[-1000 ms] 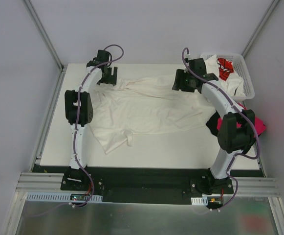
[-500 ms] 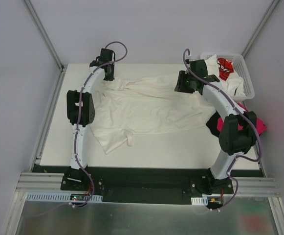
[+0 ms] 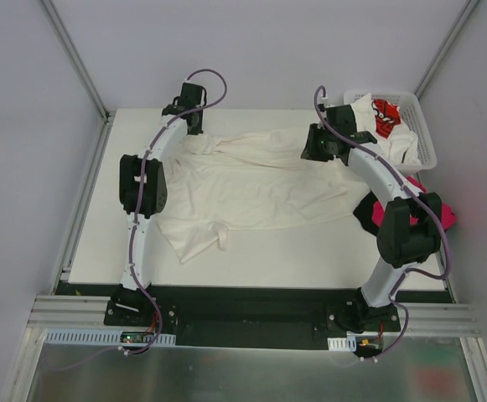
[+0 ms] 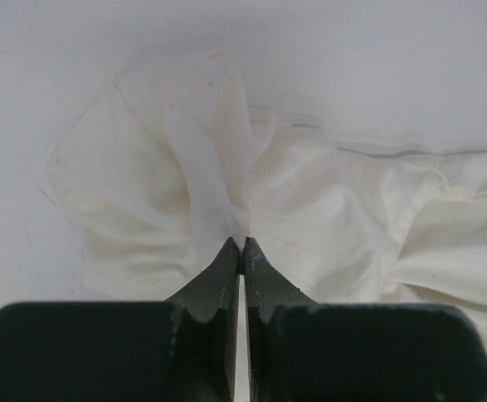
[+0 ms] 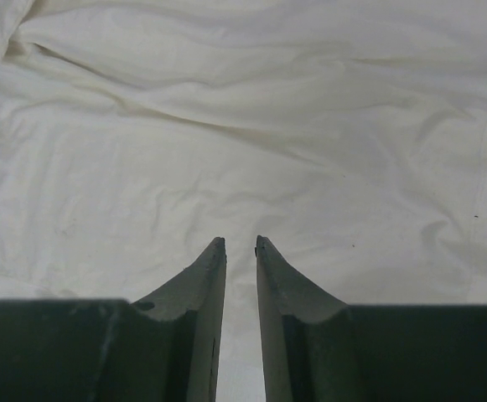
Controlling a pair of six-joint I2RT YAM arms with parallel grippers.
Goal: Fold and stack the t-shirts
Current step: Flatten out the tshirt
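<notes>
Item: one cream t-shirt (image 3: 251, 180), spread crumpled across the far half of the table (image 3: 310, 260), its far-left corner pinched in our closed left gripper (image 4: 242, 243), presumably for pulling flat; our right gripper (image 5: 240, 241) is nearly shut over its far-right part, grip uncertain.

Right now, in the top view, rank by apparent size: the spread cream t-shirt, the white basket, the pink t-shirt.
1. cream t-shirt, by far the largest.
2. white basket.
3. pink t-shirt, smallest as seen, though the right arm hides part of it.
</notes>
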